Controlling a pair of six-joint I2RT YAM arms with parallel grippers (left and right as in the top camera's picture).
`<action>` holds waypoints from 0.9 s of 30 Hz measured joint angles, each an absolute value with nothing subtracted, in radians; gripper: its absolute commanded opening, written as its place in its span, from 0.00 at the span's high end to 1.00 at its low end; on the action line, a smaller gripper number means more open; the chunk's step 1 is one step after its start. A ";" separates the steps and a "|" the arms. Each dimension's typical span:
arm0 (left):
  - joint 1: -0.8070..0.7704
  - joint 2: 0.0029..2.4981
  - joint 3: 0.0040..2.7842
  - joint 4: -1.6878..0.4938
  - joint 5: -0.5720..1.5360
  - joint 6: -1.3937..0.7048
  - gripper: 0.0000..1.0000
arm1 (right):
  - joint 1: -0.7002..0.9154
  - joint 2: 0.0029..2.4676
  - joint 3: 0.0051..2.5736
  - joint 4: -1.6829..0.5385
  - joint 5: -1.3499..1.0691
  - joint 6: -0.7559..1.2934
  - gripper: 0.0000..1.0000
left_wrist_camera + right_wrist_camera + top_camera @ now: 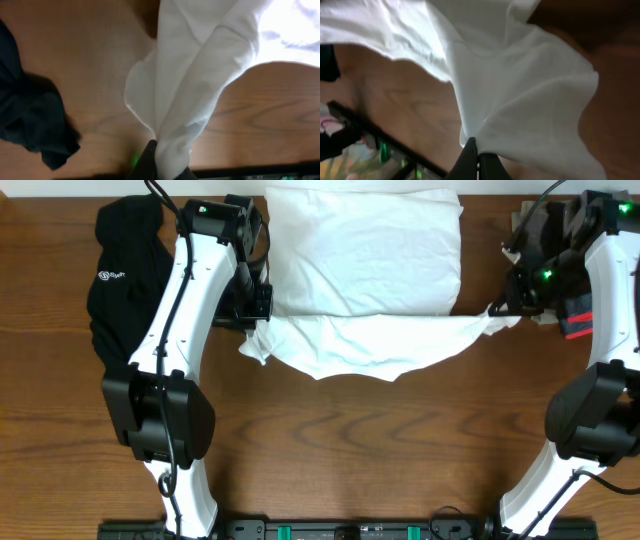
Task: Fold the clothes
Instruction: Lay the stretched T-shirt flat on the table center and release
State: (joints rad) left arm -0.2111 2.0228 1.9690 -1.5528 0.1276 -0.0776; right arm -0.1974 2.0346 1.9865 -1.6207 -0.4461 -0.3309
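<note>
The white T-shirt (365,275) lies at the back middle of the table, plain side up, its near part lifted into a hanging fold (370,345). My left gripper (258,320) is shut on the shirt's left edge; in the left wrist view the cloth (195,90) bunches up out of the jaws (167,167). My right gripper (503,308) is shut on the shirt's right edge; in the right wrist view the cloth (520,90) spreads from the closed jaws (478,155). No print shows.
A black garment with a small white logo (125,275) lies bunched at the back left, also in the left wrist view (30,120). Folded garments with a coral stripe (575,320) sit at the far right under my right arm. Bare wood (370,450) fills the front.
</note>
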 measured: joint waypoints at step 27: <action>-0.211 2.022 1.702 -1.539 0.123 -0.109 0.14 | -0.197 2.030 1.985 -1.698 -0.281 -0.214 0.50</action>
